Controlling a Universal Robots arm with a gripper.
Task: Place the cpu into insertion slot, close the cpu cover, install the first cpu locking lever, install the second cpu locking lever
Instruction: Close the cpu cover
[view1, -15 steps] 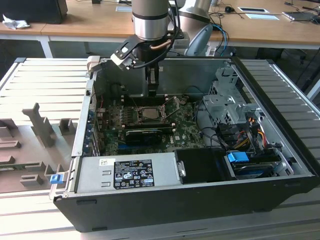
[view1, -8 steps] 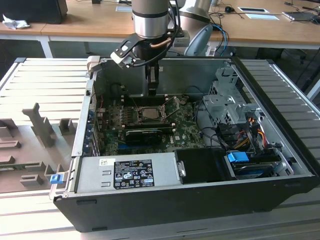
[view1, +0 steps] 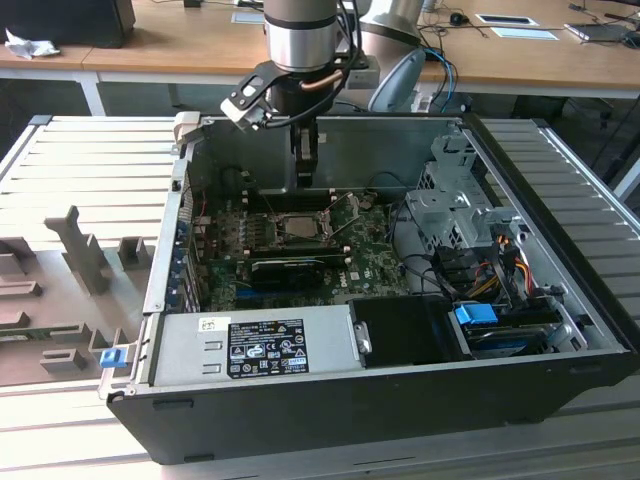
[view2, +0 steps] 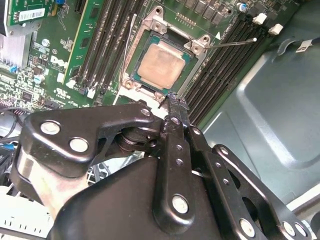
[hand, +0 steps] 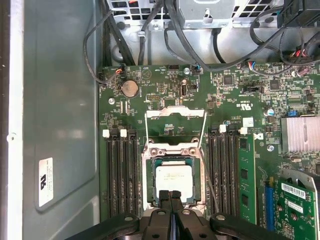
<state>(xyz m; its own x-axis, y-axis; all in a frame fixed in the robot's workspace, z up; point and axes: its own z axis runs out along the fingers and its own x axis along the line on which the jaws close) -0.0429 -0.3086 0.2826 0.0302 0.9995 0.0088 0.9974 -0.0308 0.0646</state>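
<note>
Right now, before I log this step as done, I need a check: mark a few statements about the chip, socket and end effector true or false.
1. The chip lies in the socket. True.
2. The end effector grips the chip. False: its fingers are together and empty, clear of the chip.
3. A coin battery sits on the green board. True.
4. The case is closed. False: its side is open.

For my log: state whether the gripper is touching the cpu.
Not touching: in the exterior view the gripper tip is above the cpu, with a visible gap.
</note>
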